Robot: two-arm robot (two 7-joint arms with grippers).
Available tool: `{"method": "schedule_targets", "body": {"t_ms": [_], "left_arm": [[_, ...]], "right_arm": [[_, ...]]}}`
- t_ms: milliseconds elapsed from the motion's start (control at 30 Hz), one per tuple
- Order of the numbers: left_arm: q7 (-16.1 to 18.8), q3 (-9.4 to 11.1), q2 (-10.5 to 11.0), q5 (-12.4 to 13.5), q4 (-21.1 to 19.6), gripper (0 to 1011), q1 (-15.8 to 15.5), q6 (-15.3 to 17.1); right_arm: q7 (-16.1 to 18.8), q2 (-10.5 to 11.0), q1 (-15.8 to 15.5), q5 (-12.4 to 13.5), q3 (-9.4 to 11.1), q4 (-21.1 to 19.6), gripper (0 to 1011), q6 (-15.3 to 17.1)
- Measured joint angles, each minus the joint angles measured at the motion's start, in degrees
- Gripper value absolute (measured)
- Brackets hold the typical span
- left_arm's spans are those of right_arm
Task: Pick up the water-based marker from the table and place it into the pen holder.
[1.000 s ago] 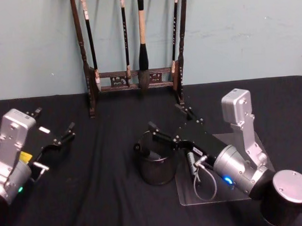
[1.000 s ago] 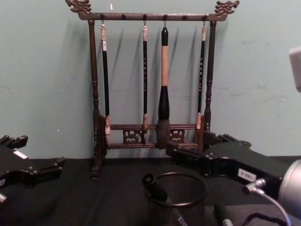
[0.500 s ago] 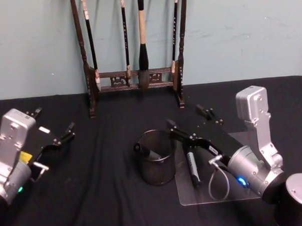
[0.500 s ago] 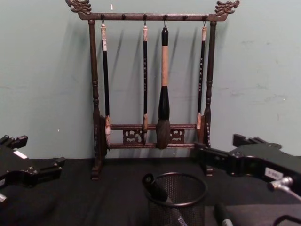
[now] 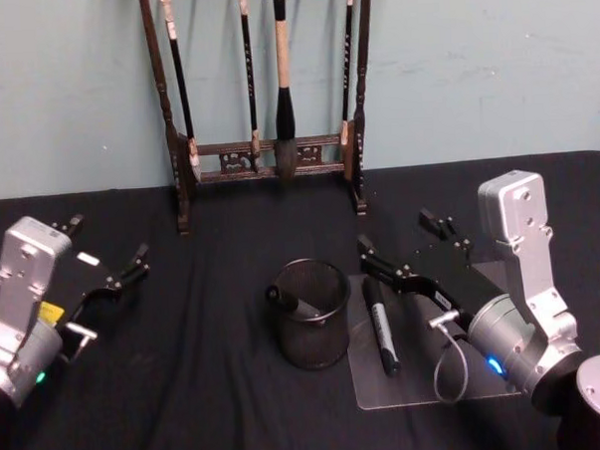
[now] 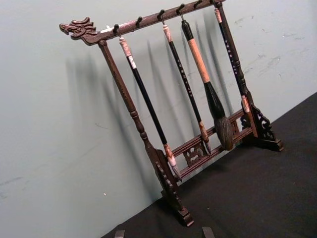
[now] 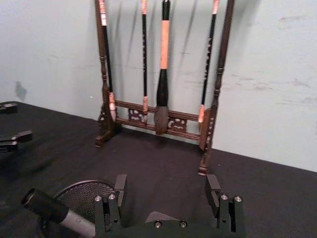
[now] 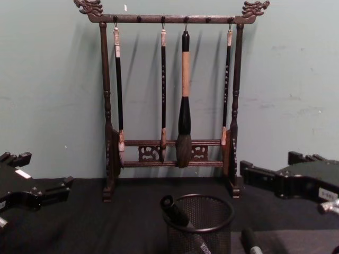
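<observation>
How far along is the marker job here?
Done: a first marker leans inside the pen holder. In hand: nothing; the right gripper hovers beside it, jaws open. Remaining: a second marker lies on the clear sheet; the left gripper sits idle.

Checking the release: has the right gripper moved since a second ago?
Yes. The right gripper, open, has drawn back to the right, away from the pen holder it was over.
</observation>
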Motion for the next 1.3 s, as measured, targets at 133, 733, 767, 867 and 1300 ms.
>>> {"method": "schedule_targets", "body": {"t_ms": [133,733,767,867,1300], "left_arm": [[0.00,0.00,0.00,0.00,0.00,1009,0.00,0.00],[0.00,0.00,0.00,0.00,0.00,1009,0.00,0.00],[0.00,0.00,0.00,0.00,0.00,1009,0.00,0.00],[0.00,0.00,0.00,0.00,0.00,1009,0.00,0.00],[0.00,0.00,0.00,0.00,0.00,1009,0.00,0.00]], "right_arm": [[-1.36,-0.63,-0.29,-1.13,0.64,-1.14,1002,1.96],[-3.81,-3.58,0.19,-4.57,1.94,-1.13,1002,11.09],[-3.85,-3.71,0.29,-4.73,1.95,-0.93,1000,11.43],[-3.88,-4.20,0.70,-5.13,2.03,-0.02,1002,12.56],[-2.23,-5.66,2.63,-6.59,2.30,4.37,1002,15.47]]}}
